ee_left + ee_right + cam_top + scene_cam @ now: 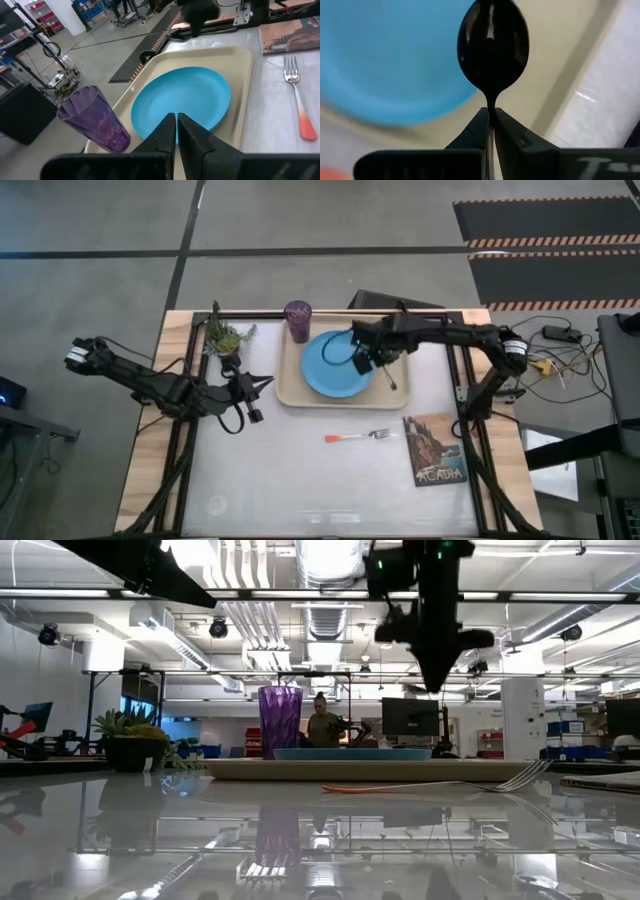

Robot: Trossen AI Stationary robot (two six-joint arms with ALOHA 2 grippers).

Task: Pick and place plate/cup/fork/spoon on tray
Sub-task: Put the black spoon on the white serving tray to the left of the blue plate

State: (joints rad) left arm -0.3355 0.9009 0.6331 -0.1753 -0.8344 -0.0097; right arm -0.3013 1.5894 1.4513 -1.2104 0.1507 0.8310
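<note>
The right gripper [491,117] was clenched on the spoon [493,45], its two dark fingers pinching the thin neck just below the bowl. The rest of the handle ran back between the jaws and showed as a silvery strip. The glossy black oval bowl stuck out ahead of the jaws, over the edge of the plate [390,60] and the cream floor of the tray [560,65]. From above, this gripper [366,358] hung over the plate's side, and the spoon itself stuck out over the pale tray.

The round, flat, light-blue plate [334,363] lay inside the tray [292,385], which had rounded corners and a raised rim. The ribbed, see-through purple cup [298,319] stood in the tray's corner, beyond the plate from the jaws. A small green potted plant [227,338] sat just outside the tray.

The left gripper [176,131] waited beside the tray with its fingers pressed together on nothing, and the plate [181,100] and cup [93,118] lay ahead of them. The fork [360,436], with metal tines and an orange handle, lay on the bare table well apart from both grippers. A picture book [437,448] marked ACADIA lay farther toward the corner.
</note>
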